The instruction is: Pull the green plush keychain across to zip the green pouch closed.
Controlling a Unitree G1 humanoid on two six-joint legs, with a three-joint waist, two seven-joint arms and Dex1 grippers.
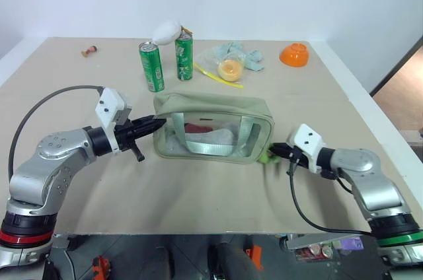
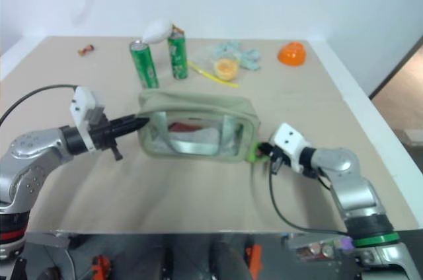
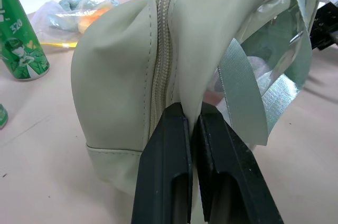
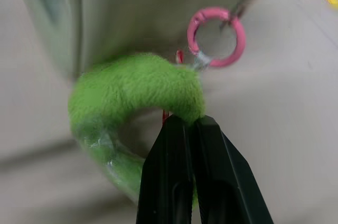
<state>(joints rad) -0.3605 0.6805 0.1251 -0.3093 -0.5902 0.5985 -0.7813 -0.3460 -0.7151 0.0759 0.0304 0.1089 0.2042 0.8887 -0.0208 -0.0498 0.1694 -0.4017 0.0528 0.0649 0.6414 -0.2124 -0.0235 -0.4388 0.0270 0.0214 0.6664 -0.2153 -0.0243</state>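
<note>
cans [image 1: 165,61] behind pouch [image 1: 211,128], keychain [image 4: 132,97] right

pouch [image 1: 213,111] is pale sage green, keychain [image 4: 134,94] is fuzzy lime with a pink ring [image 4: 216,36], cans [image 1: 152,67] green, bowl [image 1: 295,54] orange.

counter [image 1: 198,187]: beige | on it: green pouch [image 1: 213,128], two green cans [image 1: 151,67], orange bowl [image 1: 295,55], clear bag [image 1: 231,61], yellow-green stick [image 1: 215,74] | far corner: small reddish item [image 1: 89,50], possibly a toy
</note>
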